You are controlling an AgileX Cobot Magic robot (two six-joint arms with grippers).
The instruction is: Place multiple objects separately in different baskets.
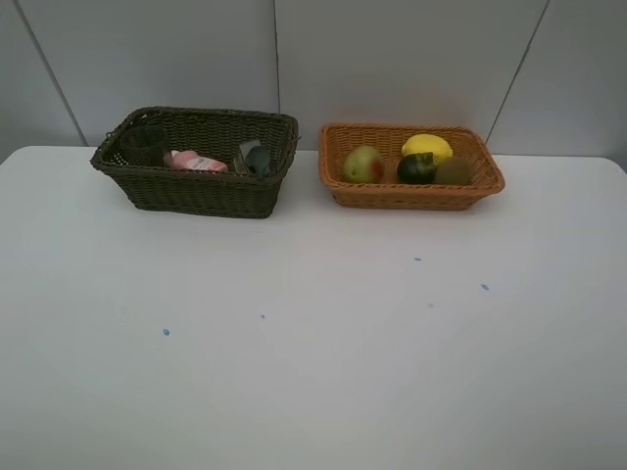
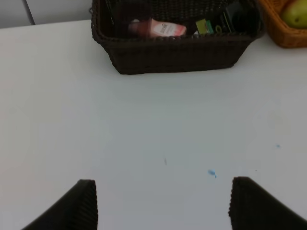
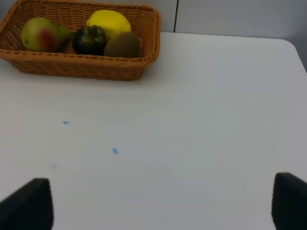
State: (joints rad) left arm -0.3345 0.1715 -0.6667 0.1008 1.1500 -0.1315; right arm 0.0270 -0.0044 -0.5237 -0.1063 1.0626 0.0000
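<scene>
1. Baskets look fully sorted, and both pincers stand released, grasping nothing: the left gripper (image 2: 163, 203) has its jaws spread over bare table (image 1: 313, 372), and the right gripper (image 3: 163, 206) is spread wider.
2. Ahead of the left gripper, well apart, sits the dark olive basket (image 2: 175, 52), holding the pink bottle (image 2: 156, 28) and a dark green pump bottle (image 1: 257, 159).
3. Ahead of the right gripper, well apart, sits the orange basket (image 3: 81, 64) with mango (image 3: 41, 34), mangosteen (image 3: 89, 40), lemon (image 3: 109, 22) and kiwi (image 3: 122, 45).
4. Nothing lies loose on the table, so I'd judge the sorting done; best keep both arms back and jaws clear of the rims.
</scene>
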